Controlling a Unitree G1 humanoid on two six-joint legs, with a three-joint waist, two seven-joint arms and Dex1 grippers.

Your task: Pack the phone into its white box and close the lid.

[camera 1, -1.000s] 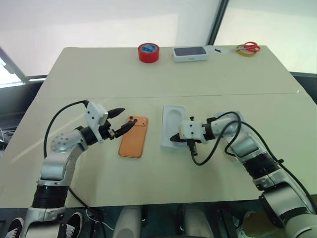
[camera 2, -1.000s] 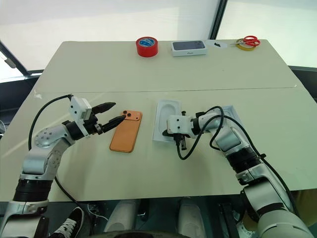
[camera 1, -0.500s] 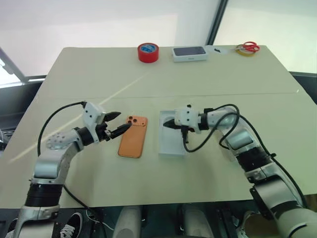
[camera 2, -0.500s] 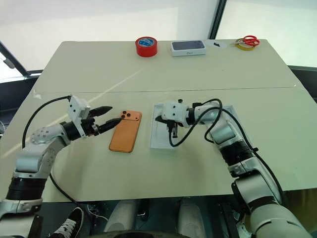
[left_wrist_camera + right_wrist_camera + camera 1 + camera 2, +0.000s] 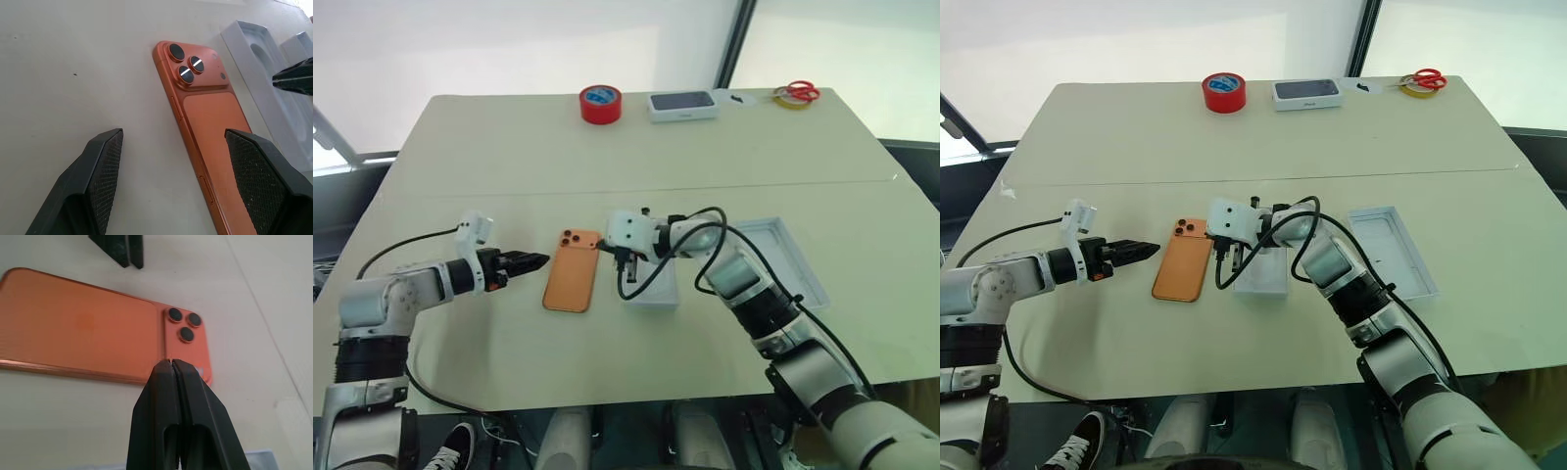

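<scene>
Nearest to the robot on the beige counter (image 5: 509, 147) is the left pincer (image 5: 536, 260), held low and level w/ its fingers (image 5: 105, 169) spread apart, empty, tips aimed at the phone (image 5: 573, 277) from just beside its left long edge but not touching. The phone lies flat, back side up, orange, camera lenses at the far end, roughly mid-counter. Right next to it on the other side is the right pincer (image 5: 601, 252), fingers pressed together w/ nothing between them, tip hovering at the phone's right edge near the lens end; can't tell if it actually touches. Directly under/behind that arm sits a thin white insert w/ a rounded recess (image 5: 254, 54), just beside the phone, partly hidden by the arm and its black cable. Further right, well apart from the phone, there's an open white tray (image 5: 1393, 251) lying flat; can't tell from here if it's the white box or the lid. Along the far edge of the counter: a red tape roll (image 5: 598, 104), then a white box w/ a dark top (image 5: 682, 105), then red-handled scissors (image 5: 800, 93) resting on a yellowish tape roll near the far right corner.
</scene>
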